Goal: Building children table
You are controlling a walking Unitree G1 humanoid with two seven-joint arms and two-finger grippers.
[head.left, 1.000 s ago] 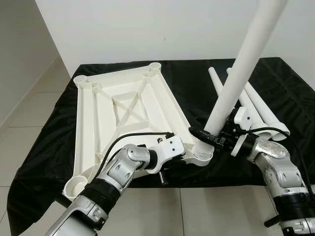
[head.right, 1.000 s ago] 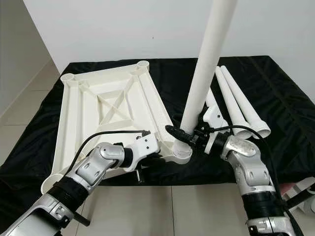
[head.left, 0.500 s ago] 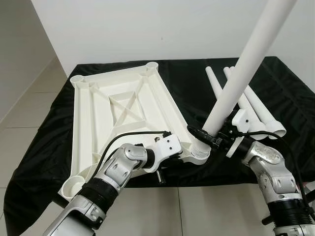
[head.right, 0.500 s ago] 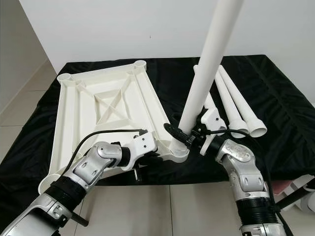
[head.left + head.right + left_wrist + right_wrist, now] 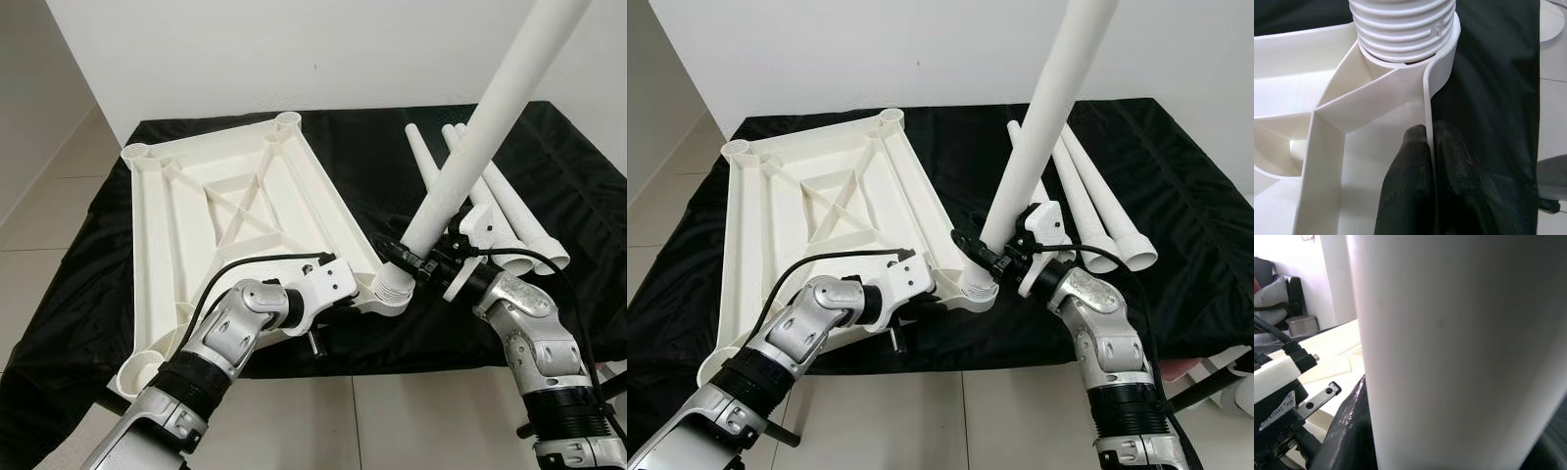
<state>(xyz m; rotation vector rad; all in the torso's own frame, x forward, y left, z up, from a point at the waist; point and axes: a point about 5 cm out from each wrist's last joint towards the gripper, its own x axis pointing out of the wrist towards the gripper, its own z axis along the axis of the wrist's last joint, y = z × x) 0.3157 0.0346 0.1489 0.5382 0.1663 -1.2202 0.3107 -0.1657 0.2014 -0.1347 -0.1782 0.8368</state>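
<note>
Where jaws pinch tabletop (image 5: 225,211), spare legs (image 5: 500,201) perhaps three.

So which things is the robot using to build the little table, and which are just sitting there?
In use:
- white tabletop, upside down, edge pinched by the left hand
- white leg at the near corner socket, gripped by the right hand
- spare legs, waiting

Just there:
- black cloth
- tiled floor

Upturned white tabletop (image 5: 225,211) on black cloth (image 5: 88,284); tilted leg (image 5: 480,127) in corner socket (image 5: 392,289).
</note>
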